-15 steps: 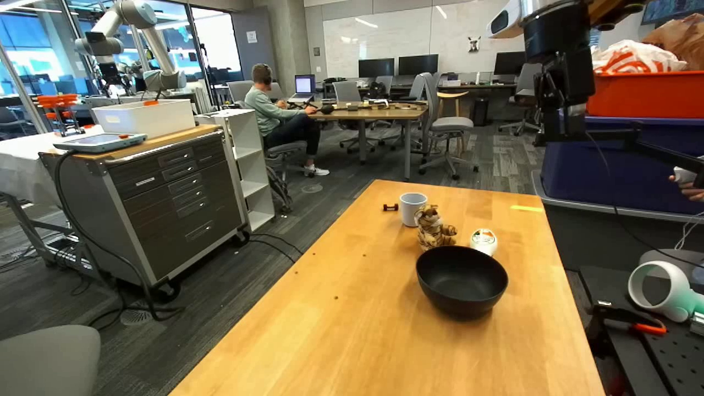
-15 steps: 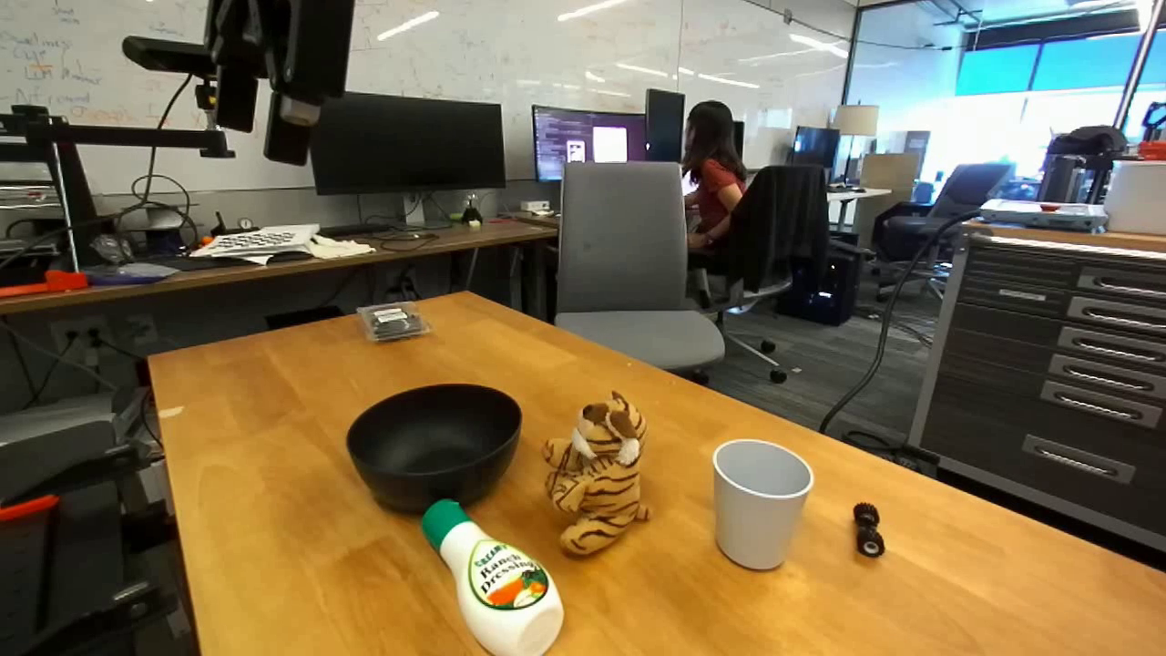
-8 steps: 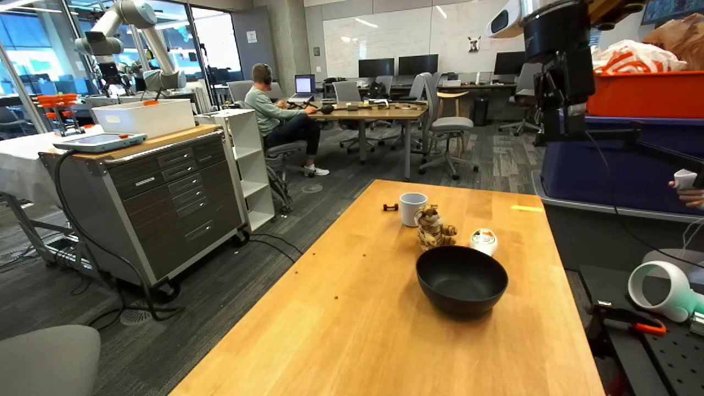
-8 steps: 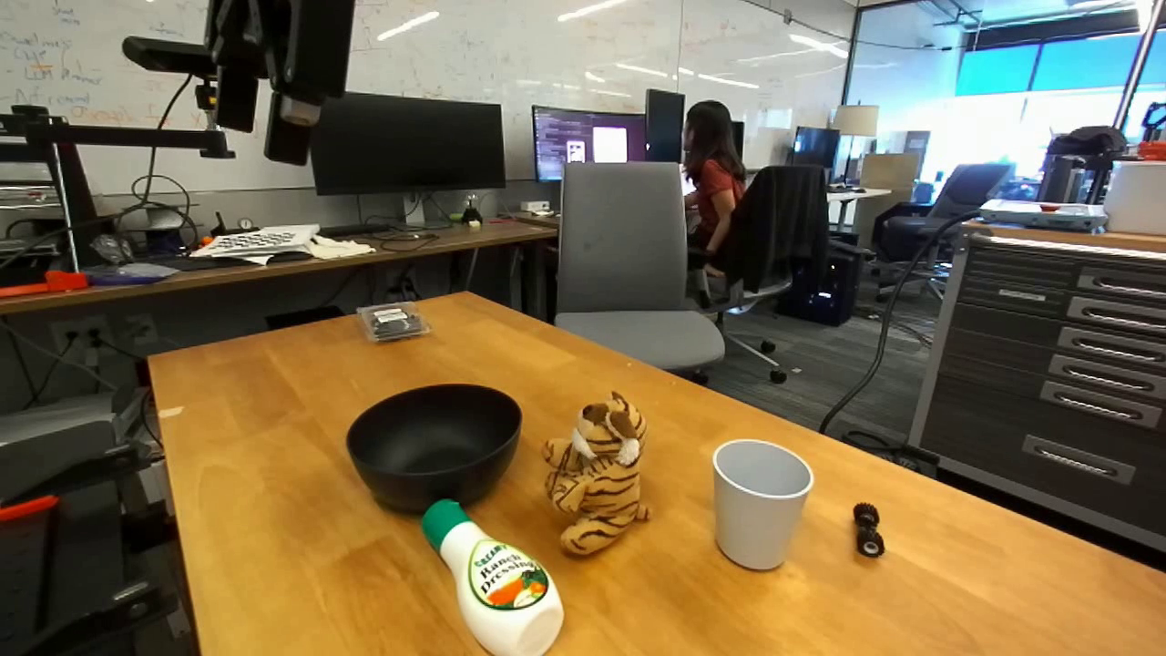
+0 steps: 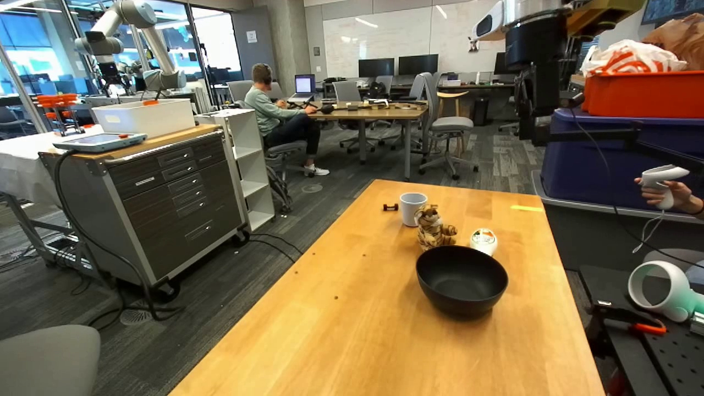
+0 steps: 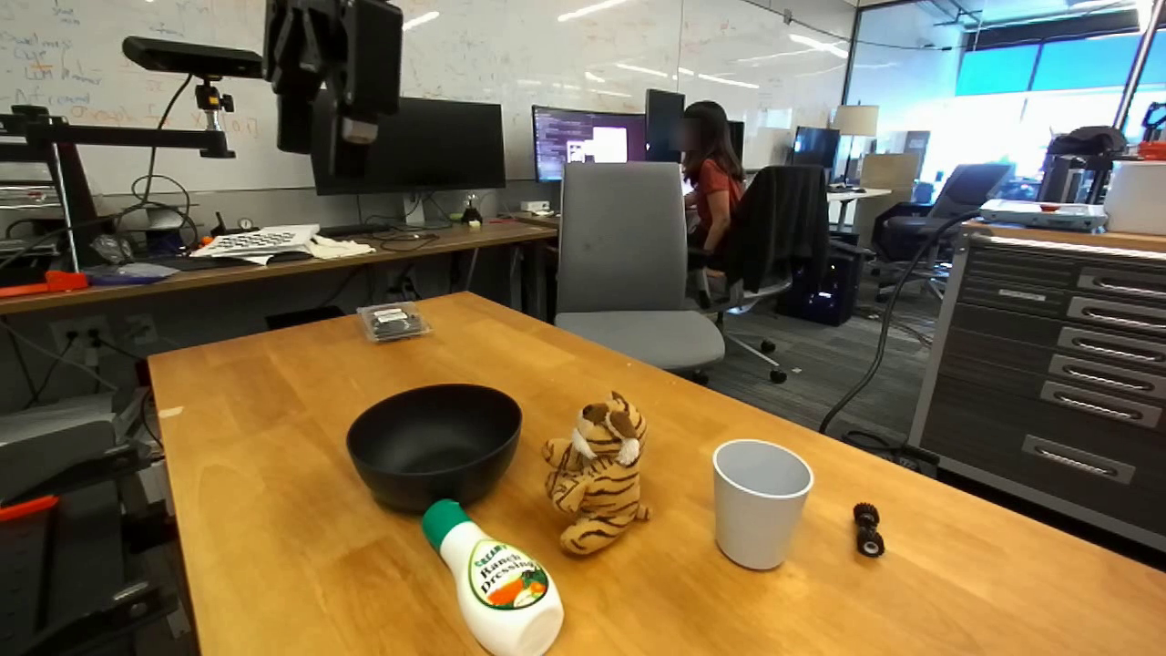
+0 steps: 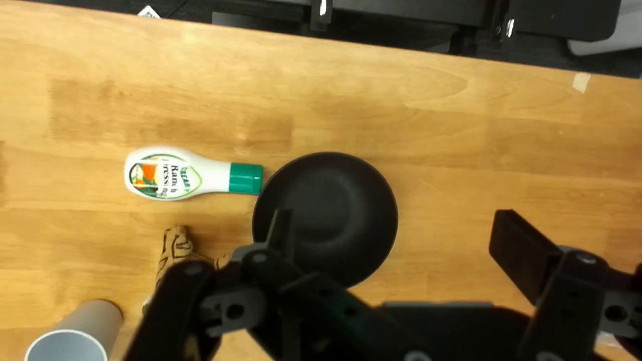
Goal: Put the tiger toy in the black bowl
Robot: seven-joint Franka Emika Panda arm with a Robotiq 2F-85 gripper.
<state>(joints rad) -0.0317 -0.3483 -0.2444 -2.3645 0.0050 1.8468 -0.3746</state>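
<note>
One man (image 5: pixel 278 118) sits at that desk (image 5: pixel 352 114); the tiger (image 6: pixel 601 483) is near the bowl (image 6: pixel 401 483) on this surface (image 6: pixel 273 547), claw (image 7: pixel 393 230) overhead (jaws wide apart).

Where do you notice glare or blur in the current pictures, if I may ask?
In an exterior view, glare streaks the whiteboard and the window is partly washed out to white; in the wrist view, the nearby pincer looks dark and soft-edged, and lettering on the bottle appears slightly smeared.
</note>
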